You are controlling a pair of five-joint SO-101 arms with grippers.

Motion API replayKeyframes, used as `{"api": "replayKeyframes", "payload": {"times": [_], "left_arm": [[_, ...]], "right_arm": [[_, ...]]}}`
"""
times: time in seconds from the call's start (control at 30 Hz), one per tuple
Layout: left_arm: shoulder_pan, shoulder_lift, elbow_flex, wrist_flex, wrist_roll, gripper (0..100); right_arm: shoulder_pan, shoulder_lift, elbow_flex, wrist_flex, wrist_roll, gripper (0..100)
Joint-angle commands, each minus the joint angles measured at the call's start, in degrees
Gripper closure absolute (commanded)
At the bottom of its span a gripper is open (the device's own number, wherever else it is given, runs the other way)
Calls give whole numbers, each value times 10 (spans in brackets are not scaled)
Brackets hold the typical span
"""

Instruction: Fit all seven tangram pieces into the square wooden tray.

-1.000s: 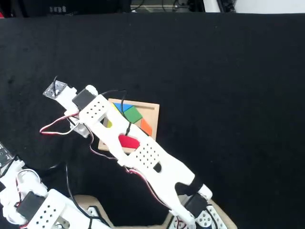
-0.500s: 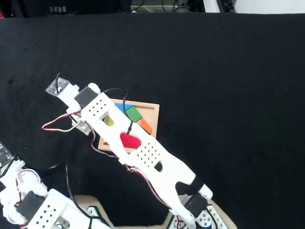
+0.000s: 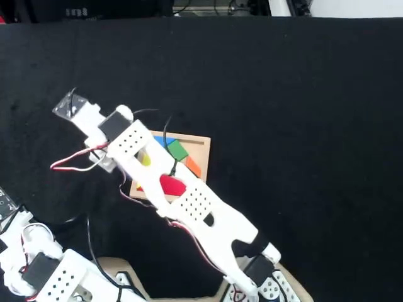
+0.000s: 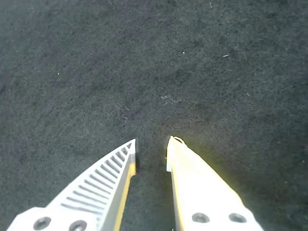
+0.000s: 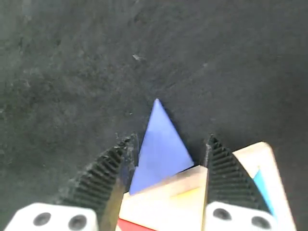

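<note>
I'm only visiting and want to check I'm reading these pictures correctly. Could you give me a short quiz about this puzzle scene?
1. True or false: the left gripper holds a puzzle piece.
2. What lies between the open jaws of the right gripper? A) a red piece B) a blue triangle C) nothing
3. Fill in: the blue triangle lies at the rim of the wooden tray, with its tip on the ____ table cover.
Key: 1 false; 2 B; 3 black.

A robotics lab bench: black cloth (image 3: 302,94) spreads beyond the fingers (image 4: 192,192), a white perforated arm (image 3: 195,204) trails loose wires, dark equipment (image 3: 82,9) sits far beyond them.
</note>
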Motion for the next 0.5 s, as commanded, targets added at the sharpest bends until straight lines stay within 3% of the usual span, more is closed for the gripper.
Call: {"api": "replayKeyframes", "payload": {"times": [0.0,0.33,0.47], "left_arm": [[7,-2,-5,2,3,880],[7,-2,-5,2,3,880],[7,-2,-5,2,3,880]], "right_arm": [[14,-55,-22,23,4,780],[8,-61,81,19,-52,774],[6,-61,109,-7,-70,723]]}}
